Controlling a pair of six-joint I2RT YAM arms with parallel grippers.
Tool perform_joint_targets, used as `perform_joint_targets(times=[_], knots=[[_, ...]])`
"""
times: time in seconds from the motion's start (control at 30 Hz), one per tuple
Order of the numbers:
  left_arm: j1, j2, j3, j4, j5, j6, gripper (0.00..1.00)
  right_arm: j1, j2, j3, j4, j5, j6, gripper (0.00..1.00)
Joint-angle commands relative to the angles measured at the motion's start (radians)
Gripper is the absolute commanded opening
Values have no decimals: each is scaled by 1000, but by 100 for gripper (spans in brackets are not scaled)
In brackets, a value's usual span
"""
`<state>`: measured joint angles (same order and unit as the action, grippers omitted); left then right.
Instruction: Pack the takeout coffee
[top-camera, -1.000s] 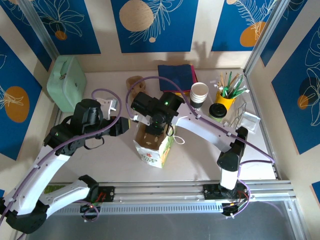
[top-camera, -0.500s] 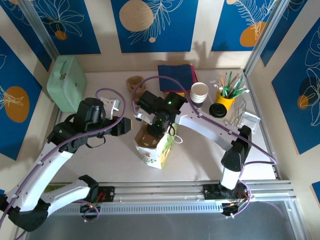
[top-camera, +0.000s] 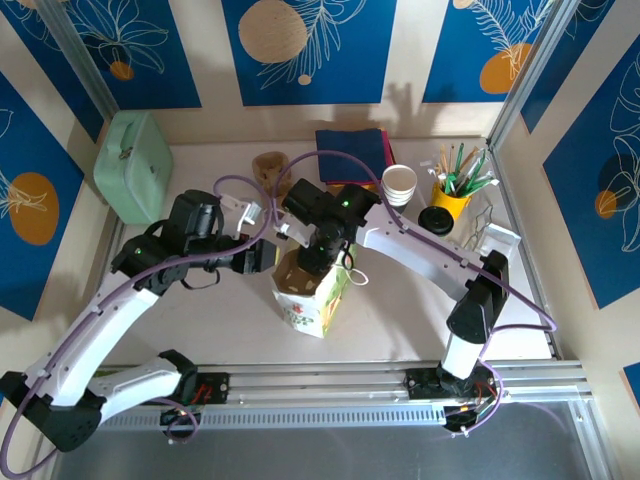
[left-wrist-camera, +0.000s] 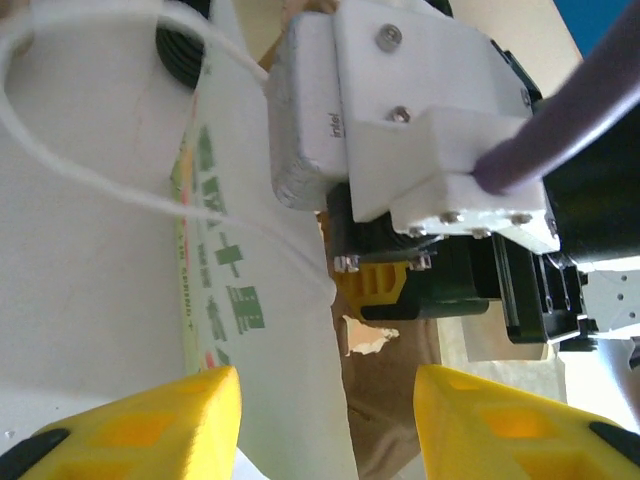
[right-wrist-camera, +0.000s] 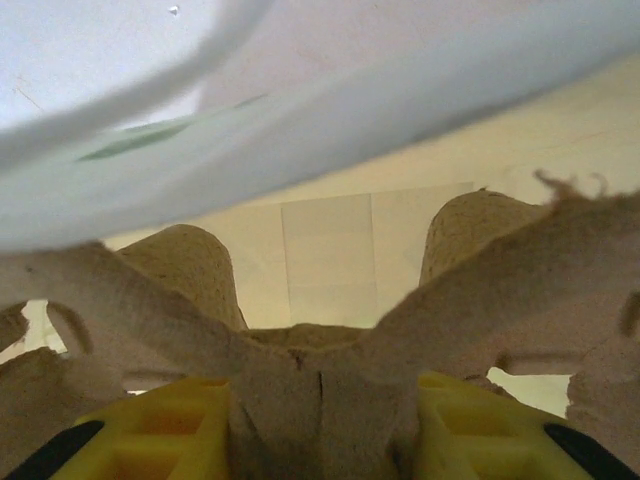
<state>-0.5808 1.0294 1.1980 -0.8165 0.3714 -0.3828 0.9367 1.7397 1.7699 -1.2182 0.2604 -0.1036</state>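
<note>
Top view first: your left gripper (top-camera: 262, 258) sits at the 9 o'clock side of the paper bag (top-camera: 312, 300), right up against its rim. Your right gripper (top-camera: 318, 257) is down in the bag's mouth. You can't really read either jaw gap from up here.

The takeout coffee (top-camera: 436, 221) isn't in anybody's grip. It stands upright on the table (top-camera: 400, 310), lid on, well apart from both grippers. It's at roughly 3 o'clock from your right gripper, around 4 o'clock from the stack of white cups (top-camera: 399, 186), and just beside the yellow holder (top-camera: 452, 200).

Left wrist view: your left fingers (left-wrist-camera: 130, 425) are spread moderately wide and aren't clamping anything. The bag's white wall runs up through the gap between them, and a bit of brown pulp carrier (left-wrist-camera: 375, 400) peeks out behind it. The right arm's white camera housing (left-wrist-camera: 400, 110) hangs at 12 o'clock.

Right wrist view: your right fingers (right-wrist-camera: 150, 430) are closed narrow on a ridge of that carrier, pulp pressed between both pads. The bag wall arches over at 12 o'clock, with two cup pockets on either side of the ridge.
</note>
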Motion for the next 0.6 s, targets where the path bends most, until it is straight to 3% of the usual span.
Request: perform_joint_targets(times=[0.0, 0.3, 0.57], knots=[[-2, 7, -22, 23, 39, 48, 49, -14, -24, -29, -28, -25, 13, 36], [-58, 56, -37, 54, -29, 71, 47, -32, -46, -51, -20, -41, 7, 37], [-86, 85, -26, 59, -71, 92, 39, -49, -75, -66, -12, -49, 7, 36]])
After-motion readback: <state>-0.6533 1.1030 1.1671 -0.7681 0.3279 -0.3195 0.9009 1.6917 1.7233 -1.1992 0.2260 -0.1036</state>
